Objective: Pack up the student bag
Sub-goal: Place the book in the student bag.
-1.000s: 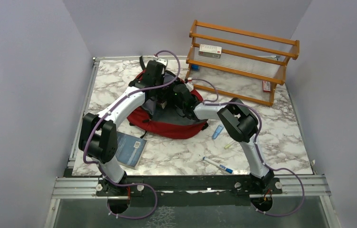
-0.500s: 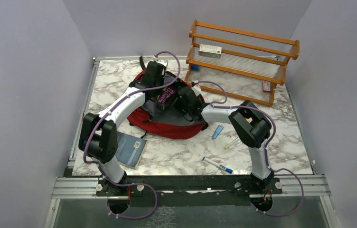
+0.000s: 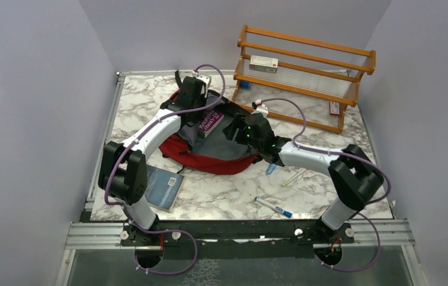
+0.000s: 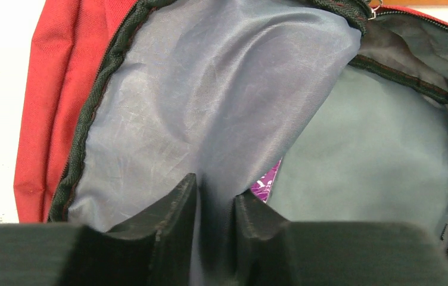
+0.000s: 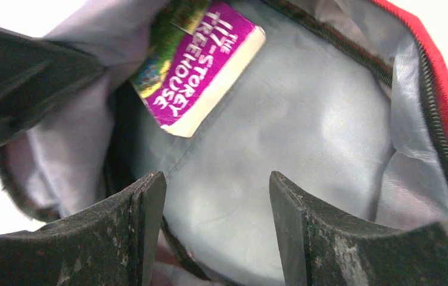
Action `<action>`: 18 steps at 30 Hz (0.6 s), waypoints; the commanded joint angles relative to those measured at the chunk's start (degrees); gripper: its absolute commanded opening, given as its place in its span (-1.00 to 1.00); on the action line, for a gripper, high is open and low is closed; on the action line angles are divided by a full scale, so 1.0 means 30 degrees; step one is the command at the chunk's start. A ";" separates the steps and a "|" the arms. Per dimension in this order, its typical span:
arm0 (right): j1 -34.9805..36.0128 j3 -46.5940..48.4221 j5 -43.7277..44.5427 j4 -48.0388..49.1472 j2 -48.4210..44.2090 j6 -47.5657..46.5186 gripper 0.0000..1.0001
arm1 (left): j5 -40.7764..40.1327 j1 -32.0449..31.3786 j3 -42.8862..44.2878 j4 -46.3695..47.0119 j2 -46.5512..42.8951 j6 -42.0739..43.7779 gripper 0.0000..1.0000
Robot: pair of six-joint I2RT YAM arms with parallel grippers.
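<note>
The dark-red student bag (image 3: 210, 159) lies open on the marble table, its grey lining showing. A purple book (image 3: 210, 121) lies inside the bag; it also shows in the right wrist view (image 5: 201, 62) and as a sliver in the left wrist view (image 4: 267, 182). My left gripper (image 4: 215, 193) is starting to open on a fold of the bag's grey lining (image 4: 210, 107) at the far rim and holds the flap up. My right gripper (image 5: 217, 196) is open and empty over the lining, just right of the book; in the top view (image 3: 238, 130) it sits at the bag's right side.
A wooden rack (image 3: 305, 71) with a small box stands at the back right. A blue-grey notebook (image 3: 163, 186) lies front left. Pens and a blue marker (image 3: 274, 208) lie right of the bag near my right arm.
My right gripper has drawn back to the right, out of the bag. The book now rests in the opening. The left gripper has started to open.
</note>
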 commanded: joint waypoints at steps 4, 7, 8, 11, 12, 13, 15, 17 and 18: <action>0.0035 -0.1781 -0.0402 -0.0773 -0.4492 -0.4568 0.37 | 0.1619 0.0451 0.0132 0.0374 -0.1283 -0.0515 0.06; 0.0052 -0.2425 -0.0637 -0.1548 -0.6111 -0.4771 0.37 | 0.1959 0.0469 -0.0217 0.0449 -0.2059 -0.0988 0.28; 0.0047 -0.2453 -0.0707 -0.1977 -0.6491 -0.4741 0.37 | 0.2112 0.0529 -0.0446 0.0475 -0.2402 -0.1197 0.31; 0.0095 -0.2708 -0.1751 -0.2540 -0.7500 -0.4996 0.35 | 0.2446 0.0914 -0.1604 0.0492 -0.3863 -0.2073 0.38; 0.0151 -0.2865 -0.2117 -0.2526 -0.7883 -0.5000 0.35 | 0.2455 0.1148 -0.2154 0.0539 -0.4437 -0.2482 0.40; 0.0260 -0.2987 -0.2470 -0.2535 -0.8151 -0.5000 0.34 | 0.2401 0.1386 -0.2724 0.0596 -0.5138 -0.3028 0.42; 0.0576 -0.3062 -0.3231 -0.2579 -0.8459 -0.5030 0.33 | 0.2150 0.2023 -0.3898 0.0590 -0.6519 -0.4443 0.46; 0.1102 -0.2944 -0.3649 -0.2844 -0.8618 -0.5124 0.32 | 0.1767 0.2703 -0.5020 0.0165 -0.8001 -0.6157 0.49; 0.1467 -0.2898 -0.3672 -0.2930 -0.8650 -0.5159 0.32 | 0.1509 0.2976 -0.5565 -0.0179 -0.8810 -0.6985 0.50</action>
